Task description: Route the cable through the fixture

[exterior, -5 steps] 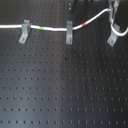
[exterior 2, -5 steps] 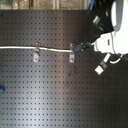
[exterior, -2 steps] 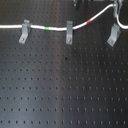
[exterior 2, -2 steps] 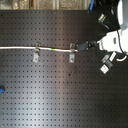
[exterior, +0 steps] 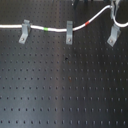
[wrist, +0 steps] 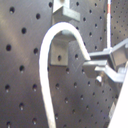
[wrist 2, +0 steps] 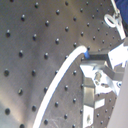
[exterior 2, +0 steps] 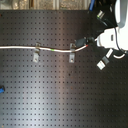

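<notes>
**Cable through two clips, the third clip waiting**

The long thin white flexible cable (exterior: 55, 30) lies across the far part of the black perforated metal board (exterior: 60, 90). In the first exterior view its long axis runs nearly level from the first exterior view's left edge, through the first grey metal clip (exterior: 24, 31) and the second grey metal clip (exterior: 69, 33). The short green band (exterior: 46, 30) sits between these two clips, and the short red band (exterior: 88, 23) is just past the second one. After that the cable climbs toward the first exterior view's upper right and then bends down in a loop near the third grey metal clip (exterior: 114, 35); whether it sits in that clip I cannot tell.

In the second exterior view the white robot gripper (exterior 2: 86, 42) is partway along the cable, near the third clip. In the first wrist view the dark fingers (wrist: 102, 60) seem pressed together on the cable, which curves away in an arch.

The step in hand is, I judge, the third clip. To do it well, the grip should stay firm while the loop is lowered straight over the slot, with little slack, so the routed part is not pulled out of the other clips.
</notes>
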You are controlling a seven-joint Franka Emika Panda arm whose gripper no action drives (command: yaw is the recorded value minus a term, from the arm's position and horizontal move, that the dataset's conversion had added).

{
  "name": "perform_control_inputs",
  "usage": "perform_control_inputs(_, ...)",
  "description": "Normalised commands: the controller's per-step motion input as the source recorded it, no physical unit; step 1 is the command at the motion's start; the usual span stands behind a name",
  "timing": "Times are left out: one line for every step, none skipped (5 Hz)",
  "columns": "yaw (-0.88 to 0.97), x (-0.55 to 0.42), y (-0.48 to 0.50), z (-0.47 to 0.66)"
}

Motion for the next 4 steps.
perform_control_inputs(0.11,-0.005,0.169,0.00)
perform_control_inputs(0.00,0.003,0.039,0.41)
perform_control_inputs(-0.03,0.006,0.026,0.44)
perform_control_inputs(-0.02,0.002,0.052,0.43)
